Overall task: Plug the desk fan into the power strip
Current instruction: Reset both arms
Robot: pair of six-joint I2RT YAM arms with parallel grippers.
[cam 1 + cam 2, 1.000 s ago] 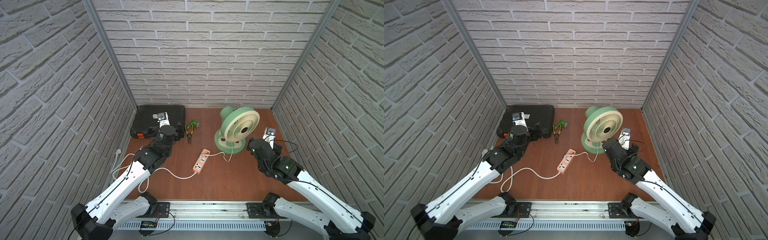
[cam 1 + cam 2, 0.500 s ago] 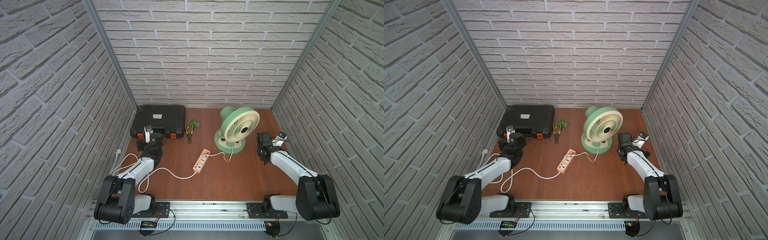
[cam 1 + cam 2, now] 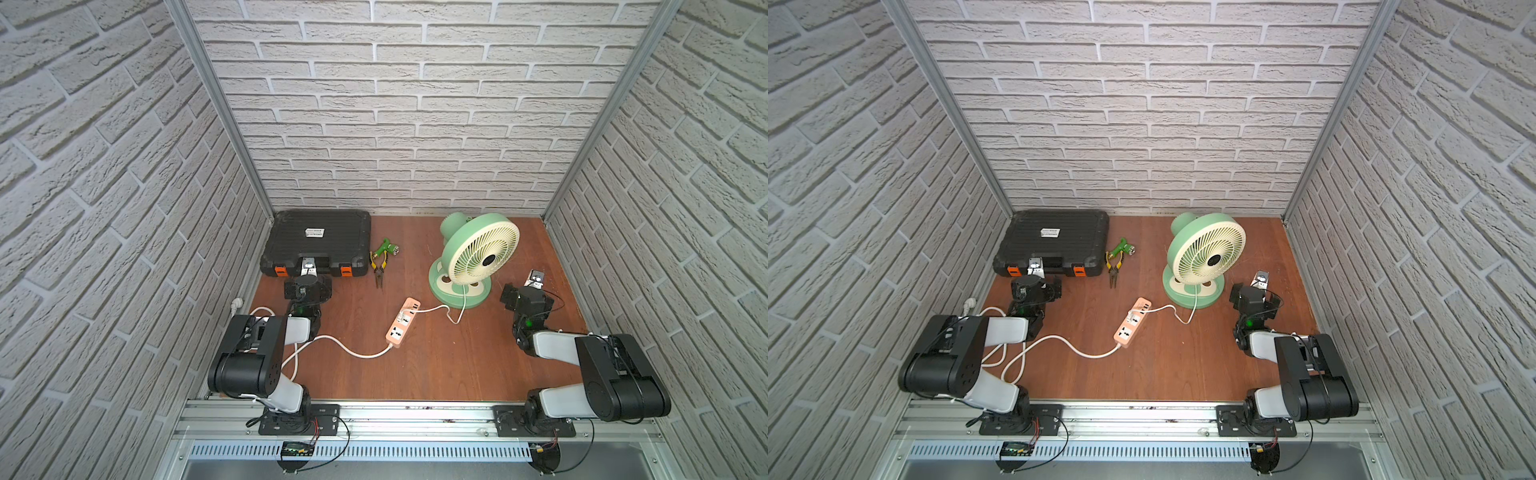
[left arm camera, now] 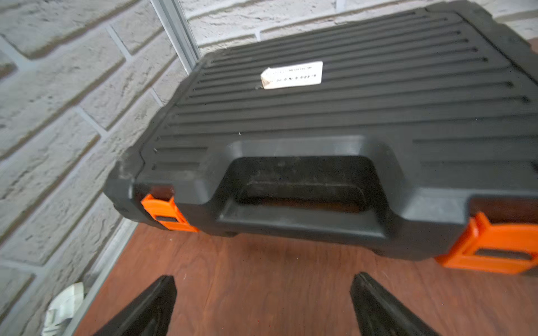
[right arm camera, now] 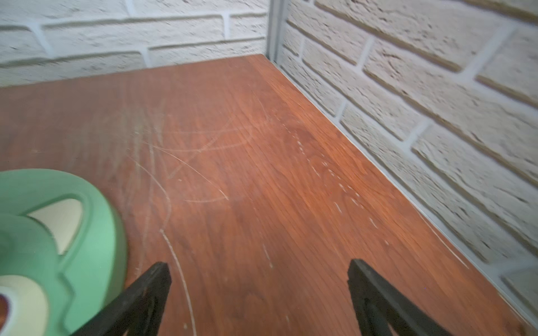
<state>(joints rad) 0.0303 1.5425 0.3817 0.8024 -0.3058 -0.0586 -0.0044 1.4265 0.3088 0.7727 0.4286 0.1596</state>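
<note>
Now that both arms are folding back toward their bases from the raised reach of a second ago, the left gripper and right gripper are hanging with jaws wide apart, holding nothing. The fan is standing at the back right, its cord running into the far end of the power strip lying near it (apparently seated), so the task is looking finished.

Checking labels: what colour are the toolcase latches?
Orange; the latches show best in the left wrist view.
</note>
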